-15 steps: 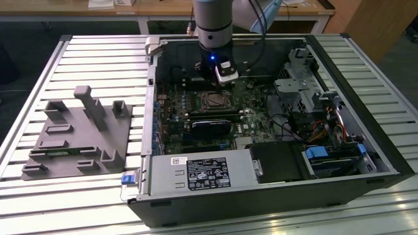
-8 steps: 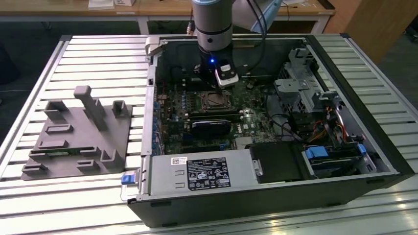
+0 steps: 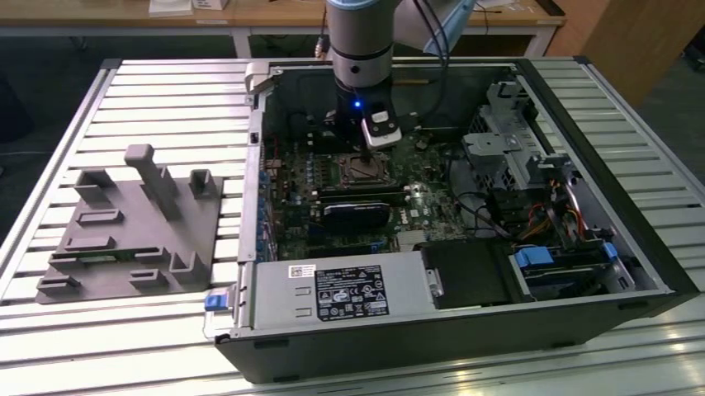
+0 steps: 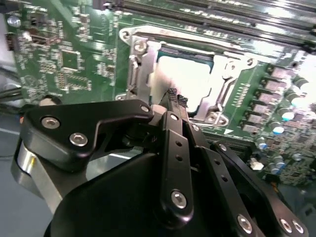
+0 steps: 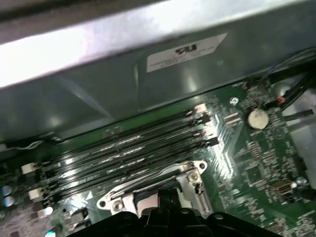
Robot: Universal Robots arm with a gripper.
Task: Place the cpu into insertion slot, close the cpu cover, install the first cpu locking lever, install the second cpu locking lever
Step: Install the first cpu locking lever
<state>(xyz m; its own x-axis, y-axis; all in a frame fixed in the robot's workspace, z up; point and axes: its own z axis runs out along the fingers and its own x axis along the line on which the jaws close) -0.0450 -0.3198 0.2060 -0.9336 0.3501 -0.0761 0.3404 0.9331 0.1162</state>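
Our gripper (image 4: 176,98) hangs just above the slot (image 4: 143,66), fingers pressed together, holding nothing. The cpu (image 4: 185,79) already lies in the slot, cover (image 4: 224,84) over its edges. We judge the chip light, stiff and fragile, best taken by its edges.

I see a matt black metal-looking gripper (image 4: 177,101) with shiny screw heads, a pale, glaring silvery cpu (image 4: 185,79) inside the bright bare-metal cpu cover (image 4: 139,66), glossy green circuit board (image 4: 64,59), and a ribbed, brushed metal table (image 3: 165,91).
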